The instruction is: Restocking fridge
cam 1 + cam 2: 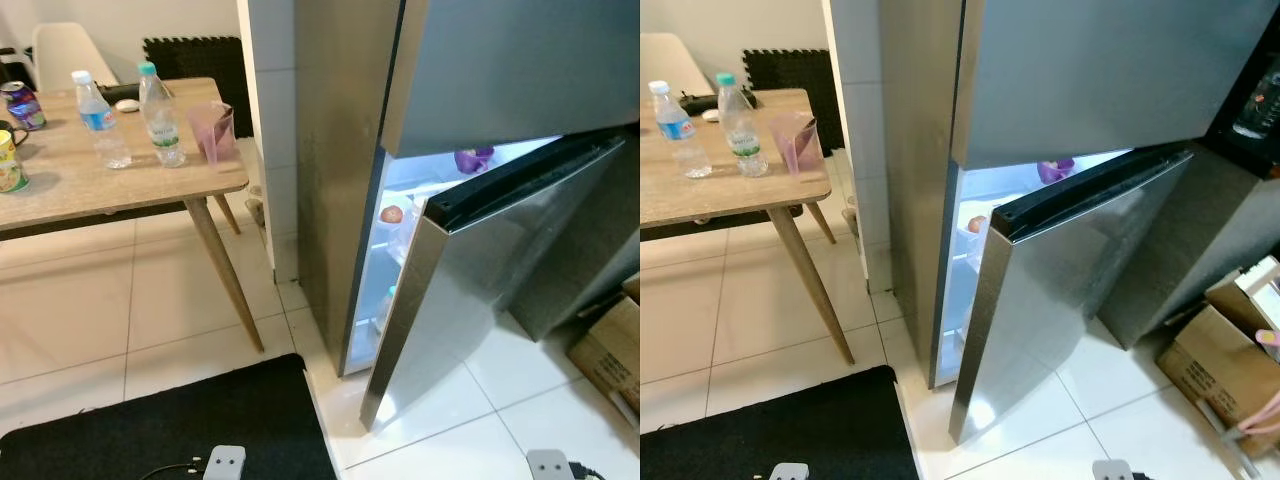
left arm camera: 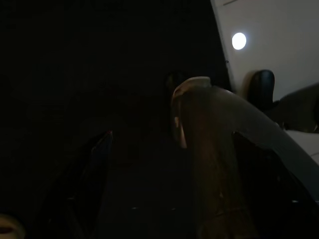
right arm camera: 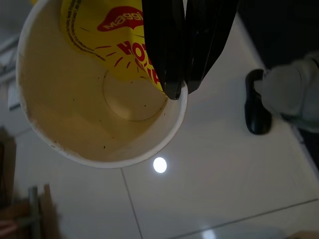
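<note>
Left eye view, fridge: a steel fridge (image 1: 340, 150) is seen with its lower door (image 1: 480, 280) swung partly open and the lit interior exposed; a purple item (image 1: 473, 158) and a round reddish item (image 1: 391, 214) are already stored on the shelves.
Left eye view, worktop: a wooden worktop (image 1: 120, 185) carries two water bottles (image 1: 103, 120), a pink cup (image 1: 212, 132), a drink can (image 1: 22, 104) and a yellow container (image 1: 9, 162), all judged to be stock not yet moved.
Right eye view, surroundings: cardboard boxes (image 1: 1230, 350) are seen on the tiled floor beyond the open door, and a black mat (image 1: 790, 425) lies in front of the fridge.
Left wrist view: the picture is very dark; the left end effector (image 2: 149, 189) is made out as dim finger shapes, and whether it is wide or narrow cannot be told. A bright tiled floor patch lies beyond it.
Right wrist view, end effector: the right end effector (image 3: 182, 74) is clamped narrowly on the rim of a Maggi noodle cup (image 3: 94, 94), one finger inside the wall and one outside.
Right wrist view, cup: the cup hangs from the fingertips above the white tiled floor, its inside appearing empty; a person's black shoe (image 3: 258, 107) is seen on the floor past the fingertips.
Progress: the door is judged already opened and one item is in hand; placing the cup on a shelf is left, and the worktop items remain to be fetched.
</note>
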### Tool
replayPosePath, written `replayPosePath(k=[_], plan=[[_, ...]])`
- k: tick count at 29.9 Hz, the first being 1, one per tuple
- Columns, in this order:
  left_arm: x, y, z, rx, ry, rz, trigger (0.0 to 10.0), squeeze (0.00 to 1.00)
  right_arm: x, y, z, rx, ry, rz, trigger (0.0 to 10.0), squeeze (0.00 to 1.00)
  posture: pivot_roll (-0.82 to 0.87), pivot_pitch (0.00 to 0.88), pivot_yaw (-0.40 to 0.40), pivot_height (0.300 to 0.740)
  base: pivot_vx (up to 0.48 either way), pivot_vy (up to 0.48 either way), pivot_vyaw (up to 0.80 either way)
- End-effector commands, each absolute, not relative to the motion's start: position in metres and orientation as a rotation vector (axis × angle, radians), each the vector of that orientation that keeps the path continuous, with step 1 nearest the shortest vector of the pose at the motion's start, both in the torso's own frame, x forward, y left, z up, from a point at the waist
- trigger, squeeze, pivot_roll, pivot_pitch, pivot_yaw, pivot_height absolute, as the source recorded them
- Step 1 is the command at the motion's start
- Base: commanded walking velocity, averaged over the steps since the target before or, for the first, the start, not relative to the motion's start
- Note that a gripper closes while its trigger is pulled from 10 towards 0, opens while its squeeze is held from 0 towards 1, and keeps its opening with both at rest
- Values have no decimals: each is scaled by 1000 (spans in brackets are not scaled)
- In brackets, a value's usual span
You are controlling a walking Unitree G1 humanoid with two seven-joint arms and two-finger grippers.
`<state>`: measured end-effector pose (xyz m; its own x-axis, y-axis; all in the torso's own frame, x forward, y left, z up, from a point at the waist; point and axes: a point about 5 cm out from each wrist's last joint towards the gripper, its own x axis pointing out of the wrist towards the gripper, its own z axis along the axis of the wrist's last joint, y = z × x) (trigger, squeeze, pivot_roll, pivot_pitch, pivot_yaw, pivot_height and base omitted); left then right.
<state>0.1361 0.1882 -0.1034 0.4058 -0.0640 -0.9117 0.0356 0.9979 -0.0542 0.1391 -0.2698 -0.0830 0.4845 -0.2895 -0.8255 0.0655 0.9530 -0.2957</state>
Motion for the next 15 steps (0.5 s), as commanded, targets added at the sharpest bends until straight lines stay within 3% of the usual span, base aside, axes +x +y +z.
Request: replayPosePath(k=[1, 9, 15], plan=[[127, 186, -107, -36, 1183, -74, 10000, 0, 132, -273, -85, -238, 1068, -226, 10000, 0, -82, 0, -26, 740, 0, 0, 0], [132, 194, -104, -53, 1148, -32, 10000, 0, 132, -273, -85, -240, 1069, -224, 10000, 0, -82, 0, -23, 740, 0, 0, 0], [153, 202, -95, -108, 1044, 44, 10000, 0, 132, -274, -84, -241, 1067, -229, 10000, 0, -82, 0, -24, 740, 0, 0, 0]])
